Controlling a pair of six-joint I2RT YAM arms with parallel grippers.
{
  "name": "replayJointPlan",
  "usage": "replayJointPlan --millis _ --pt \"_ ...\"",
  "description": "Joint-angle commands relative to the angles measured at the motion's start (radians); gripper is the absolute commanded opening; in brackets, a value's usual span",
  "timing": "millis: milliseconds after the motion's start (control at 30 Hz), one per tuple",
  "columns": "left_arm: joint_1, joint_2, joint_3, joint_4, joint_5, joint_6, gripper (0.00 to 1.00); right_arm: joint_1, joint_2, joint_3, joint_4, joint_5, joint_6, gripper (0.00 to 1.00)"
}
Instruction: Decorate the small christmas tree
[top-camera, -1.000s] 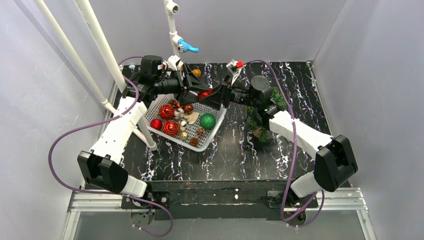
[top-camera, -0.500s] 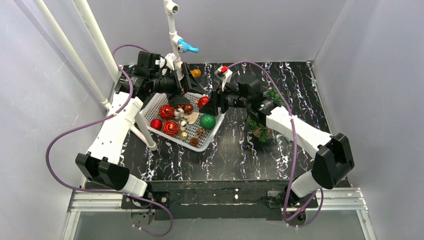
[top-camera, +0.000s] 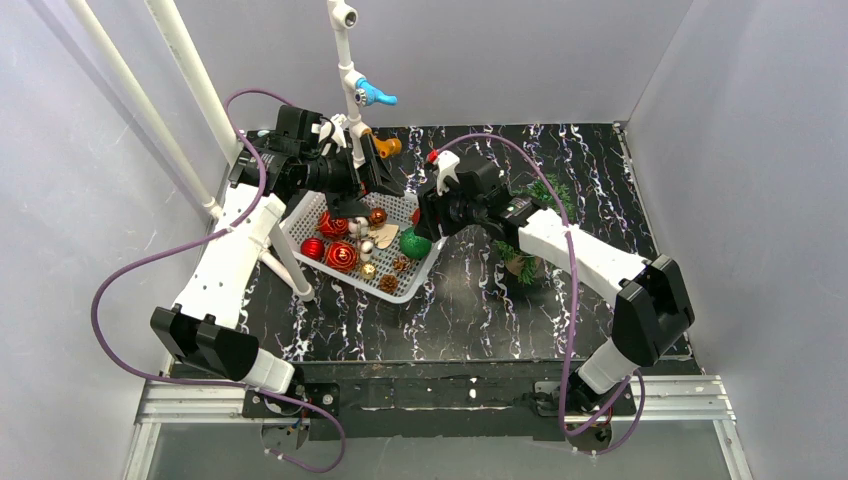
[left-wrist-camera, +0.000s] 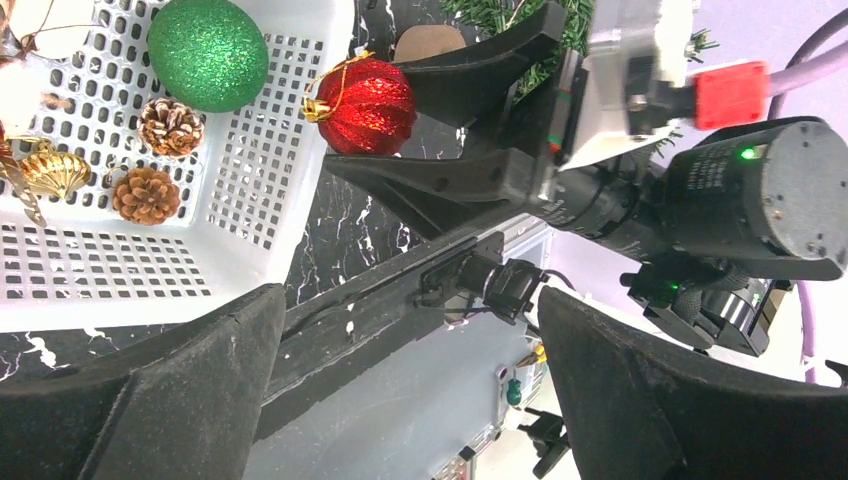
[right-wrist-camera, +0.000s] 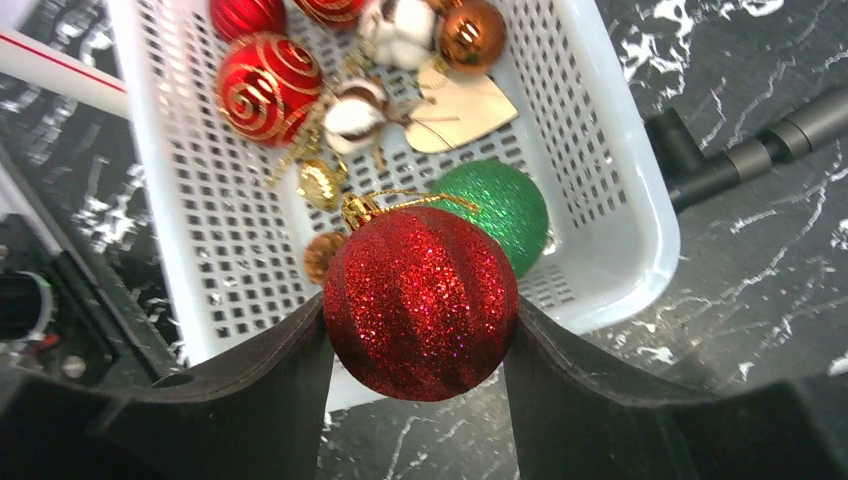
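My right gripper (right-wrist-camera: 420, 345) is shut on a red glitter ball ornament (right-wrist-camera: 420, 300) with a gold loop. It holds the ball above the right rim of the white basket (right-wrist-camera: 640, 230). In the top view this gripper (top-camera: 420, 213) is at the basket's (top-camera: 330, 275) far right corner. The left wrist view also shows the red ball (left-wrist-camera: 365, 105). My left gripper (top-camera: 385, 175) is open and empty above the basket's far edge, a little left of the ball. The small christmas tree (top-camera: 527, 245) stands right of the basket, partly hidden under my right arm.
The basket holds a green glitter ball (right-wrist-camera: 500, 205), red balls with gold swirls (right-wrist-camera: 265, 85), a copper ball (right-wrist-camera: 472, 35), a wooden heart (right-wrist-camera: 470, 110) and pine cones (left-wrist-camera: 145, 195). A white pipe stand with a blue clip (top-camera: 368, 95) rises behind it. An orange clip (top-camera: 389, 148) is at its foot.
The two grippers met at the red ball. My left gripper has drawn back to the far left, empty. My right gripper has swung left and down with the ball.
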Motion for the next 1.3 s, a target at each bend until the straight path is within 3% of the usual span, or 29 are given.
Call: replayJointPlan --millis 0,200,300,567,733,800,1033,1267 --pt "0.006 -0.035 0.014 -0.058 0.001 0.023 0.98 0.022 0.034 0.041 -0.092 0.13 -0.148 0.18" --pt "0.005 -0.02 0.0 -0.061 0.005 0.032 0.98 0.092 0.114 0.137 -0.24 0.415 -0.342 0.17" --pt "0.006 -0.018 0.002 -0.067 -0.023 0.035 0.98 0.098 0.123 0.163 -0.259 0.444 -0.341 0.17" --pt "0.009 -0.023 -0.029 -0.113 -0.177 0.017 0.98 0.098 0.041 0.024 -0.098 0.314 -0.319 0.18" --pt "0.013 -0.017 -0.039 -0.124 -0.158 0.018 0.98 0.099 0.051 0.087 -0.209 0.328 -0.333 0.21" --pt "0.012 -0.017 -0.05 -0.122 -0.157 0.013 0.98 0.1 0.004 0.086 -0.179 0.258 -0.349 0.22" --pt "0.012 0.006 -0.096 -0.013 0.02 -0.075 0.98 0.099 -0.187 -0.162 0.197 -0.063 -0.452 0.22" --pt "0.012 0.016 -0.158 0.086 0.158 -0.142 0.98 0.099 -0.199 -0.191 0.271 -0.075 -0.417 0.22"
